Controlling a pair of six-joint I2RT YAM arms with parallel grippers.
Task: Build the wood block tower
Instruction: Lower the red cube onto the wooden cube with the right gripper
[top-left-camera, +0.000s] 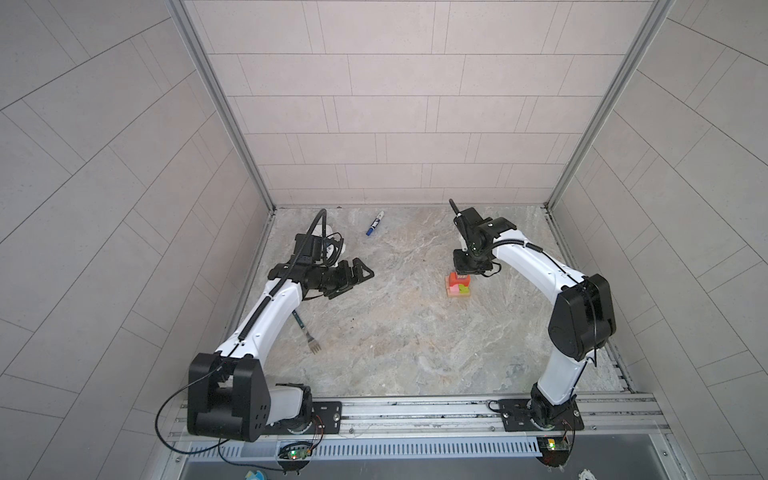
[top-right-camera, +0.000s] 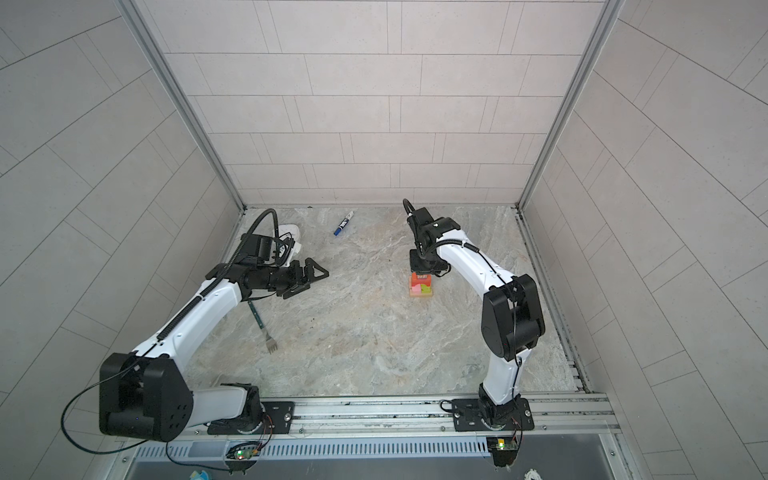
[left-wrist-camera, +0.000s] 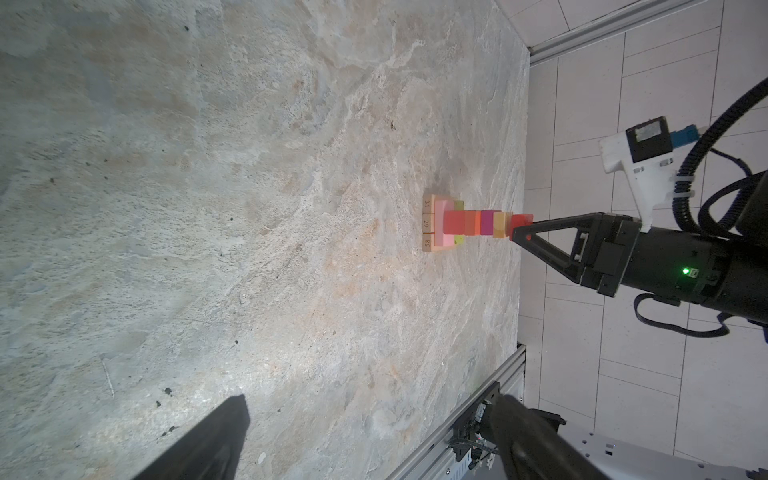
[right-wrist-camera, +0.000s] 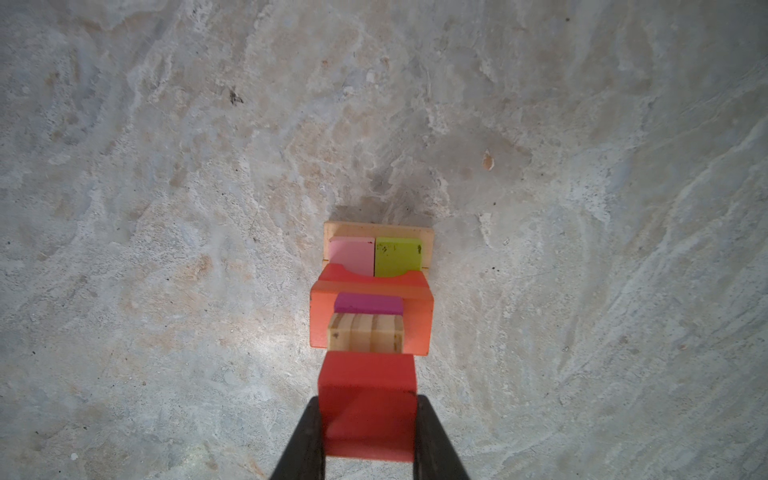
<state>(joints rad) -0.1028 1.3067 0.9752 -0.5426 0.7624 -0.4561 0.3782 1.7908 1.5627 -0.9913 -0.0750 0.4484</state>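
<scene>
Right wrist view: the right gripper clenched a red cube at the top of the tower, on or just above its tan cube. The left gripper hung released, well apart from the tower. Squaring the cube, then lowering slowly, looked wisest.

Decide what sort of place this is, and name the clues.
Most likely a robot test cell: left arm and right arm mounted on an aluminium rail, tiled panel walls boxing in a marble-look tabletop, a toy block tower.
</scene>
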